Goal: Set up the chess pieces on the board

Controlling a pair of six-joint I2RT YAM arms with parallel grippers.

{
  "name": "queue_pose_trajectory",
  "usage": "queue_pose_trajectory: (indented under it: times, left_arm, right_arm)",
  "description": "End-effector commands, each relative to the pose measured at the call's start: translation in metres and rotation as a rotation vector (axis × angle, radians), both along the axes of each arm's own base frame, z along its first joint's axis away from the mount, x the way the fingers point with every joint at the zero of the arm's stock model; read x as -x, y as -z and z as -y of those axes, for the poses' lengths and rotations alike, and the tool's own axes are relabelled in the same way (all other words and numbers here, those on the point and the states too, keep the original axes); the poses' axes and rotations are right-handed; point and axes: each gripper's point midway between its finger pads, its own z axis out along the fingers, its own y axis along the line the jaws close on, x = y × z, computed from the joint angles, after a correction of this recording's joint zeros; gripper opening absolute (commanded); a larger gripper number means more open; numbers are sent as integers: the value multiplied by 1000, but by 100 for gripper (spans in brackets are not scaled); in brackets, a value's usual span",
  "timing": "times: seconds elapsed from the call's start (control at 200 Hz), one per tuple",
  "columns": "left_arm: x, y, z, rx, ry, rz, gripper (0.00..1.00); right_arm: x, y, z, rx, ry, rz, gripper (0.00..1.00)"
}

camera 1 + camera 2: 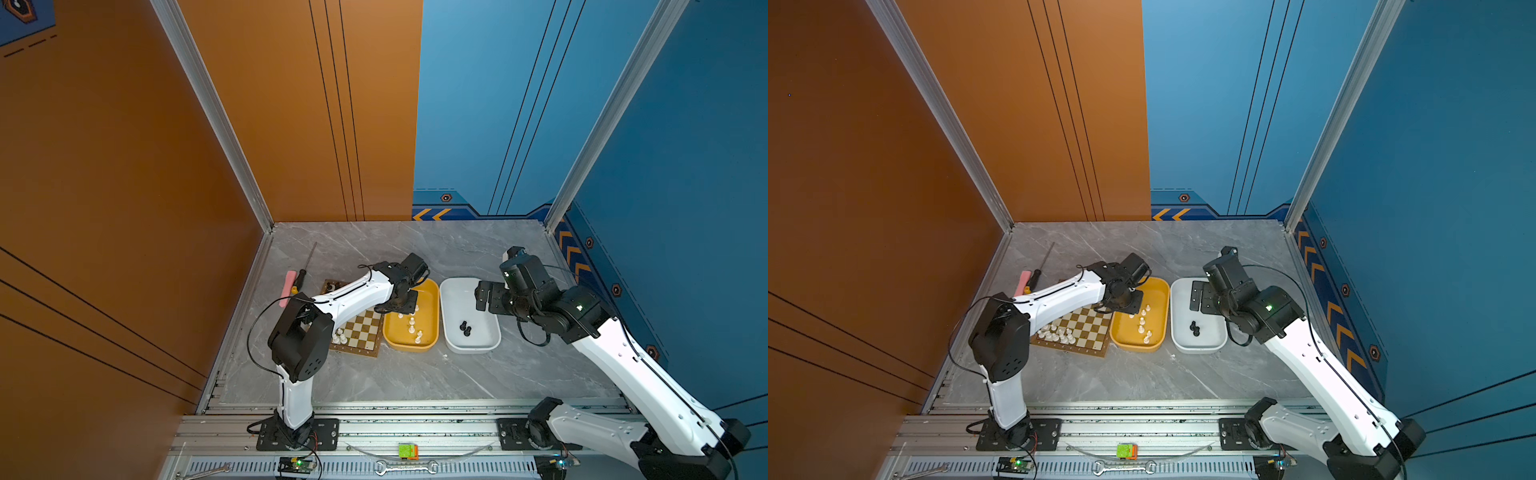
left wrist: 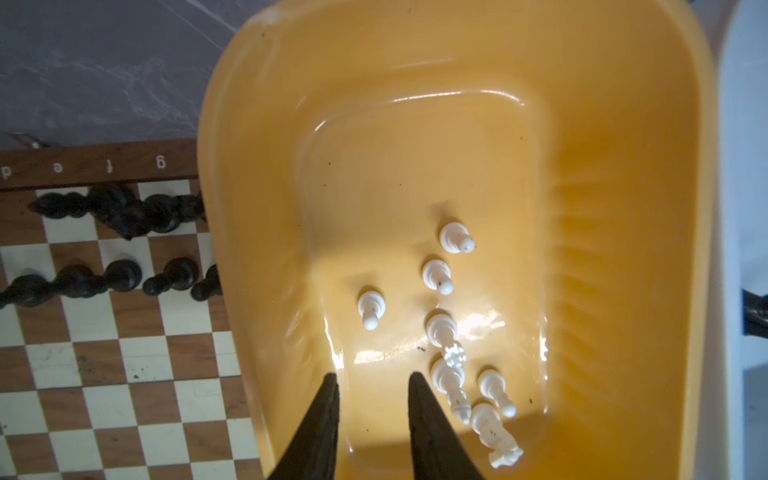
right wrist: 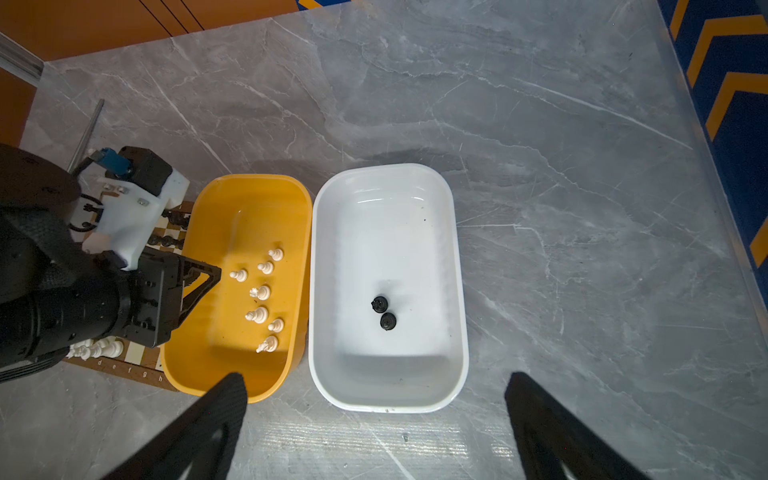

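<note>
— Seven cream-white pieces (image 2: 437, 276) stand in the yellow tub (image 2: 623, 166), gathered toward one end. Where does the board (image 1: 1088, 328) lie?

— Flat, just beside the yellow tub, on the side away from the white tub (image 3: 395, 232). In the left wrist view the yellow tub's rim overlaps the board's edge. More cream-white pieces stand along one edge of the board, and black pieces (image 2: 120, 274) fill two rows at the opposite edge.

— And the left gripper (image 2: 372, 380)?

— It hangs over the yellow tub, near the wall on the board's side. Its fingers are parted by a modest gap, with nothing between them.

— What of the right gripper (image 3: 376, 379)?

— It hovers above the white tub, which sits just beside the yellow tub on the side away from the board. Its jaws are spread wide and grip nothing. Two black pieces sit close together on the white tub's floor.
</note>
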Motion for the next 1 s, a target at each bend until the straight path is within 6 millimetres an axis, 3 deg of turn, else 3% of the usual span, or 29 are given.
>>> queue_pose_trajectory:
  times: [0.0,0.33,0.991]
  left_arm:
    - [3,7,1,-33,18,-24,30]
    - [0,32,1,-72,9,-63,29]
    - [-1,47,-2,-83,-13,-100,22]
  right_arm:
    - [7,3,13,22,39,-8,100]
    - [5,5,20,25,42,-19,100]
    - [3,7,33,13,50,-45,100]
